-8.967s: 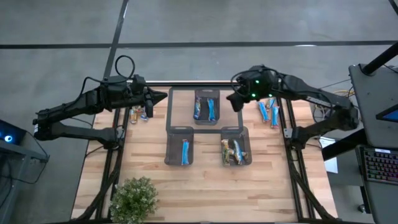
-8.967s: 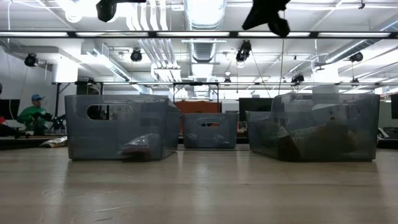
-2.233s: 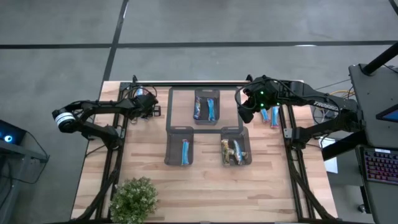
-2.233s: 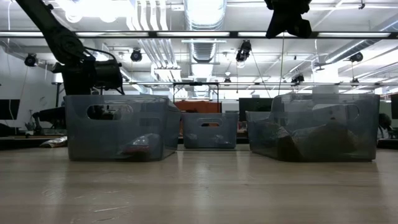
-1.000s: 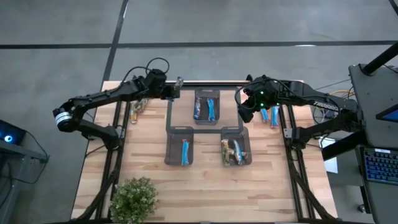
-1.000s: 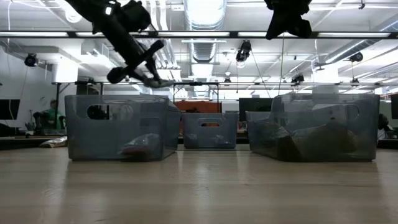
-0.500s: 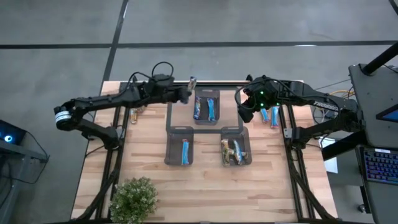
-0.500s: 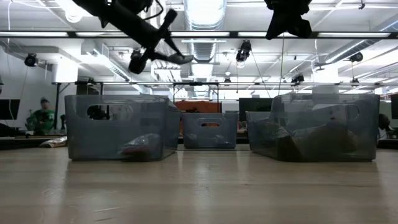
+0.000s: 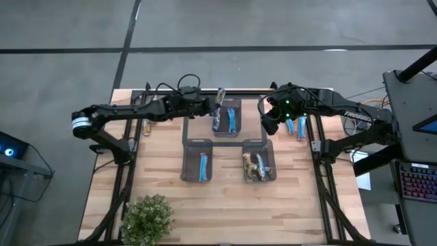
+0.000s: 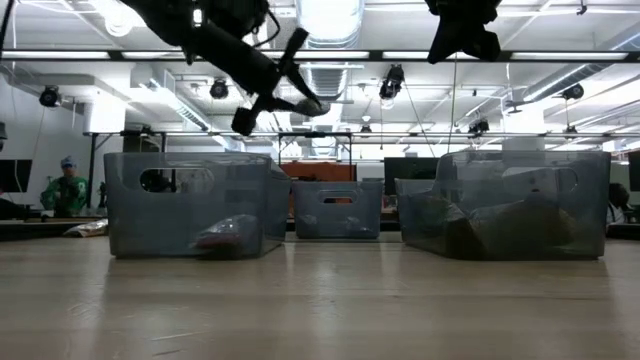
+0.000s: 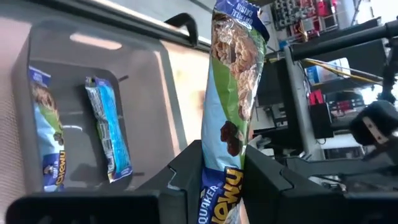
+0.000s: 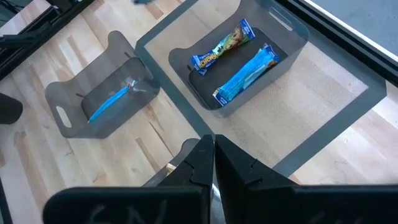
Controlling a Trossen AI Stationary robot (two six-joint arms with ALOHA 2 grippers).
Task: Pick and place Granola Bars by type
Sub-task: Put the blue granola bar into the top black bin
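My left gripper (image 9: 212, 103) is shut on a blue-and-green granola bar (image 9: 220, 96), high above the left rim of the far middle bin (image 9: 237, 102). That bin holds two bars (image 11: 107, 134). The near left bin (image 9: 188, 161) holds one blue bar (image 9: 203, 167), and the near right bin (image 9: 272, 161) holds several mixed bars. Loose blue bars (image 9: 295, 124) lie on the table at the far right. My right gripper (image 12: 210, 155) hangs shut with nothing in it, high over the table just right of the far bin. My left gripper pinches the bar between its two fingers (image 11: 185, 171) near its printed lower end (image 11: 225, 186). The fingers come nearly level from the table's left. Most of the bar (image 11: 233, 81) sticks out past the fingertips, lifted clear above the bin.
A potted plant (image 9: 147, 217) stands at the near left corner. The far bin sits on a grey mat (image 9: 205, 126) in the middle of the table. The arms' frame rails (image 9: 317, 137) run along both sides. A person (image 10: 68, 185) sits in the room beyond.
My left gripper has carried the bar along the far edge toward the table's right, from left of the mat to above the far bin's left rim. It has rolled and levelled out meanwhile, and it has stayed shut on the bar.
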